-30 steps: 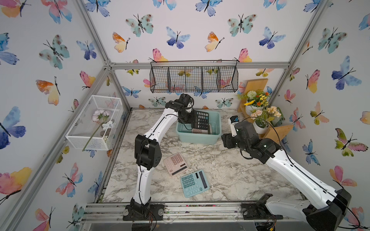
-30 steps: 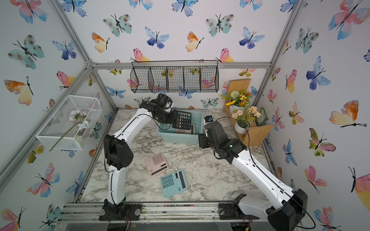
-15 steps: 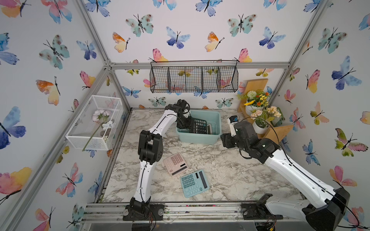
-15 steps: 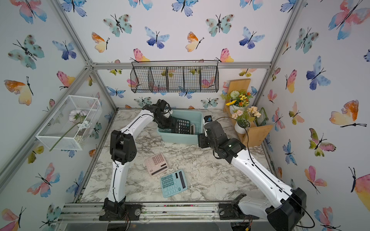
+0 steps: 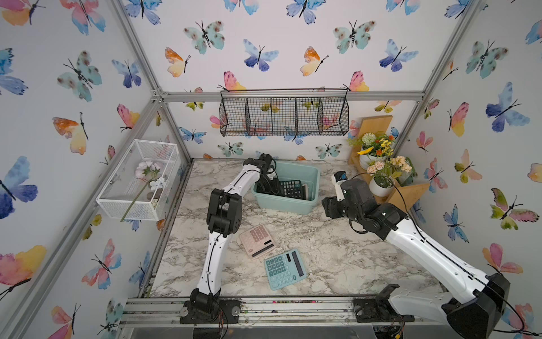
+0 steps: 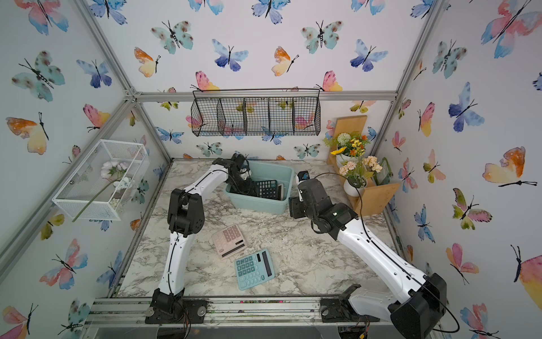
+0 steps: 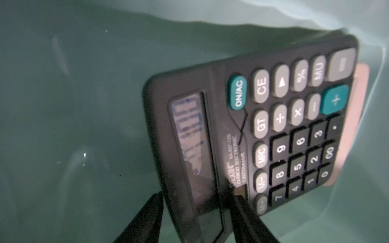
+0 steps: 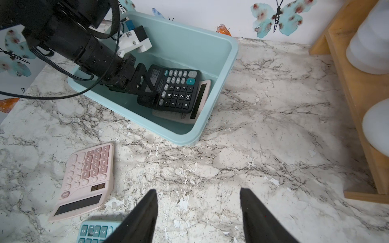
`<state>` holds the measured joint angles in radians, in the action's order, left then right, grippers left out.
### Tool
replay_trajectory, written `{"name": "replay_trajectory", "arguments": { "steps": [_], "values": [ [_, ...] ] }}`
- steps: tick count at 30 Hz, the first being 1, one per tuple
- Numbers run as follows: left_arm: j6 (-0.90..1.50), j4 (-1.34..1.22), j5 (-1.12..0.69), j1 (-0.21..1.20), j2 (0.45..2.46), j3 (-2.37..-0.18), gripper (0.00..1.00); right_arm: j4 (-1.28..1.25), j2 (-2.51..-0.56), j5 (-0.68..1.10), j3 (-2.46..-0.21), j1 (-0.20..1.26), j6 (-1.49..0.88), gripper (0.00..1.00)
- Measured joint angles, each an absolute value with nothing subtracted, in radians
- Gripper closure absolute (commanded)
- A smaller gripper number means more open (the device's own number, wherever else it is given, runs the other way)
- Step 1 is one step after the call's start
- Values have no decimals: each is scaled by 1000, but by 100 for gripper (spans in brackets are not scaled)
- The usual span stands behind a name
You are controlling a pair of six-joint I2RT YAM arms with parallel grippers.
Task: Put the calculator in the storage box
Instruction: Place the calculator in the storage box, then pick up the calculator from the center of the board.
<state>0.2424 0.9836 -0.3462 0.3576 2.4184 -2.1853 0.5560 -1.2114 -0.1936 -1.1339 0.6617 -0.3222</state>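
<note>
**Item:** black calculator (image 8: 176, 90).

**Location:** inside the storage box (image 8: 232, 54), at the far middle of the desk (image 8: 263, 136). Toward the right end of the box, keys up, slightly tilted, resting partly on the boxed pink calculator (image 8: 205, 92). Counted as placed.

**Handling (judged):**
- Light, rigid plastic slab, thin and flat, so easy to pinch across the thickness at an edge.
- Smooth casing, likely a little slippery between hard pads.
- Keys and display window best left alone.
- Preferred hold: the display end or a long side edge, clear of the keys.
- Unlikely to suffer from a short drop onto plastic, but apt to slide off the calculator beneath.

**left pincer** (image 7: 199, 193): down inside the box, left of the black calculator. Jaws parted to a middling gap, astride the display end. 1 finger (image 7: 147, 216) just clear of the casing edge, the other lying over the face beside the memory keys. No clamping evident. Read as not gripping, though light contact by the upper finger cannot be ruled out.

**right pincer** (image 8: 197, 189): jaws wide apart, nothing between them. Hangs above bare desk, right of the box and nearer.

**Also on desk:** 2 more, near the middle and well apart from the box.
- loose pink calculator (image 8: 86, 178)
- teal calculator (image 5: 285, 268)
- Close together, contact between them unclear.
</note>
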Motion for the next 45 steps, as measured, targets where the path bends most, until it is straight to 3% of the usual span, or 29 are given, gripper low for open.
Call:
{"name": "replay_trajectory", "arguments": {
  "steps": [5,11,16,22,30,37,45],
  "values": [
    [244,992,-341,358,2396,-2193,26,556,-1211,-178,-1134,662,-325,35],
    [250,978,-335,377,2222,-2182,8,557,-1211,-121,-1134,662,-327,34],
    [259,909,-327,389,1991,-2122,5,572,-1223,-11,-1134,662,-331,35],
    [283,816,-240,385,1724,-1878,5,591,-1271,136,-1082,678,-347,35],
    [342,681,-94,326,1468,-1493,5,574,-1423,252,-979,820,-385,35],
    [377,587,-54,273,1279,-1286,6,474,-1450,333,-912,823,-438,39],
    [407,543,-30,266,1209,-1135,21,362,-1528,426,-850,853,-482,42]
  ]
}}
